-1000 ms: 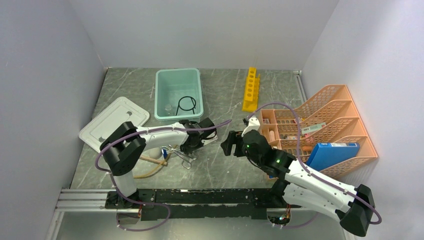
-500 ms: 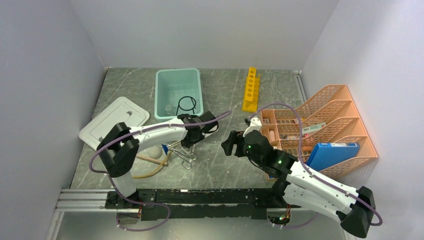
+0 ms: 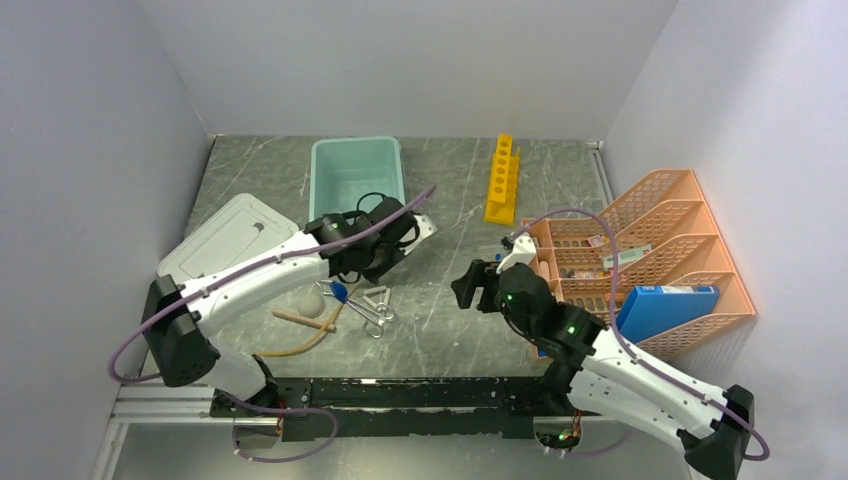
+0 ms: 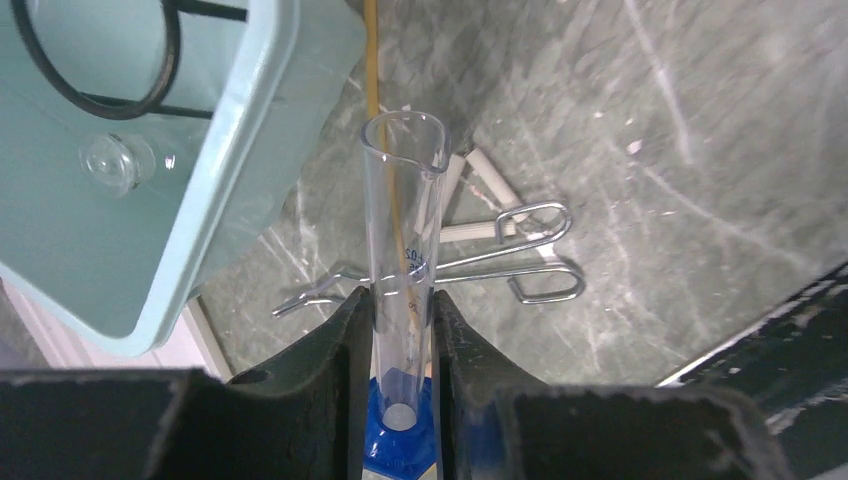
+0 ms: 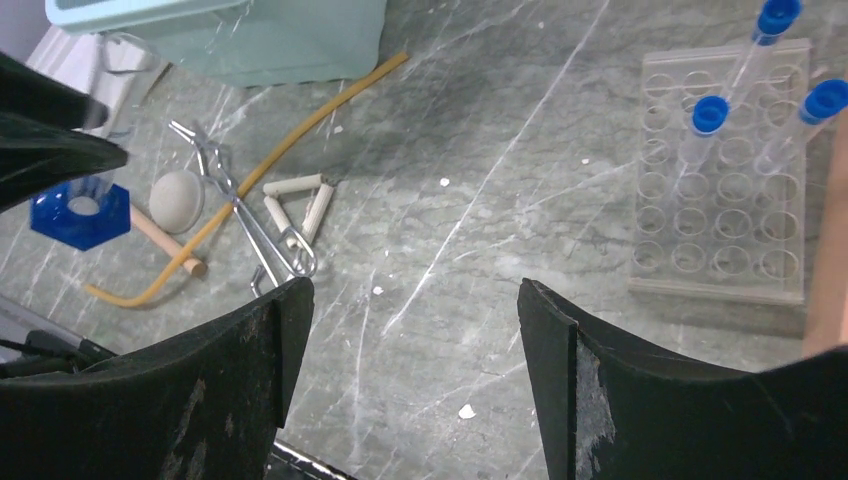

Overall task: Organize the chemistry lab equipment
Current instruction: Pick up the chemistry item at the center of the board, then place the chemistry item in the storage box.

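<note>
My left gripper (image 4: 397,300) is shut on a clear graduated cylinder (image 4: 403,210) with a blue hexagonal base (image 4: 400,440), held above the table beside the teal tub (image 4: 250,150). In the top view this gripper (image 3: 372,247) is just in front of the tub. Silver tongs (image 4: 500,265), a tan rubber hose (image 5: 270,160), a wooden stick and a separate round ball lie below. A black wire ring (image 4: 100,60) lies in the tub. My right gripper (image 5: 410,300) is open and empty over bare table. Blue-capped tubes (image 5: 710,115) stand in a clear rack (image 5: 720,240). The yellow rack (image 3: 502,178) lies at the back.
The orange mesh organiser (image 3: 650,250) with a blue box (image 3: 665,305) fills the right side. The grey-white lid (image 3: 225,240) lies at the left. A small white triangle of rods (image 5: 295,205) lies by the tongs.
My left gripper has mainly risen, with its elbow swinging out to the left. The cylinder's blue base now shows below it. My right gripper has shifted slightly.
</note>
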Controlling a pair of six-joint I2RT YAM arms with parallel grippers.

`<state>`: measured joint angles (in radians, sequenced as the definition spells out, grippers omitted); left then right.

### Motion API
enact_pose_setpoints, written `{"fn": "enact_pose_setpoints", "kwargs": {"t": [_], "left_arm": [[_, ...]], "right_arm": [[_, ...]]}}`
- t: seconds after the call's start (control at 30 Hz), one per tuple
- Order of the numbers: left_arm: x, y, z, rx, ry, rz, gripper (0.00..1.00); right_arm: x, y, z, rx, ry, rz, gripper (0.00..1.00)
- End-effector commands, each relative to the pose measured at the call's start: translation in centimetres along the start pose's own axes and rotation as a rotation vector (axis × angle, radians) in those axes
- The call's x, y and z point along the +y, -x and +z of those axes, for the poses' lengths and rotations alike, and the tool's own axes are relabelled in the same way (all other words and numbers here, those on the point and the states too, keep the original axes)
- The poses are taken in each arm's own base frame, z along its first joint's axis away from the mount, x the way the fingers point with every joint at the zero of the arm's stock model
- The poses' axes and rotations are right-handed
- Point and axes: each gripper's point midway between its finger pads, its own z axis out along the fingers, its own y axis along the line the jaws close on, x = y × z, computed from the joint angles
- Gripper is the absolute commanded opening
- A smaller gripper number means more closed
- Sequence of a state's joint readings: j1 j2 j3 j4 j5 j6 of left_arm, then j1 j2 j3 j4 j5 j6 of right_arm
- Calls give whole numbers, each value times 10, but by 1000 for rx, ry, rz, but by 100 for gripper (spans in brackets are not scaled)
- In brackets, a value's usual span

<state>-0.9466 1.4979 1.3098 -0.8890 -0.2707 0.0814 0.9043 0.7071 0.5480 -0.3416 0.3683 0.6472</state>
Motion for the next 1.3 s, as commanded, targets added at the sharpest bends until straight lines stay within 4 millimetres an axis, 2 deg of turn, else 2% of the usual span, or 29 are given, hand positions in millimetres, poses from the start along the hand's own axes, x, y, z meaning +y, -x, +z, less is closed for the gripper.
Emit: {"fn": "enact_pose_setpoints", "kwargs": {"t": [0.0,0.17,0.3,0.5,0.63,0.77,0.97,1.27], "left_arm": [[-4,35,-33,-148,-73,-83,5],[3,64,-51,-228,-115,-136,5],[21,88,-63,-288,-122,-190,5],[67,118,-74,-372,-140,-351,5],[101,130,-74,-409,-145,-466,5],[128,131,-63,-402,-172,-555,5],[166,118,-37,-359,-169,-674,5],[195,91,14,-275,-171,-789,5]], "right_arm": [[-8,20,-9,-73,-46,25,79],[-11,23,-14,-88,-53,40,79],[-14,21,-17,-90,-56,53,78],[-14,19,-18,-95,-43,77,79],[-12,16,-16,-85,-34,75,79],[-9,13,-13,-70,-26,70,79],[-8,11,-12,-69,-16,74,79],[-8,5,-11,-50,-7,85,79]]}}
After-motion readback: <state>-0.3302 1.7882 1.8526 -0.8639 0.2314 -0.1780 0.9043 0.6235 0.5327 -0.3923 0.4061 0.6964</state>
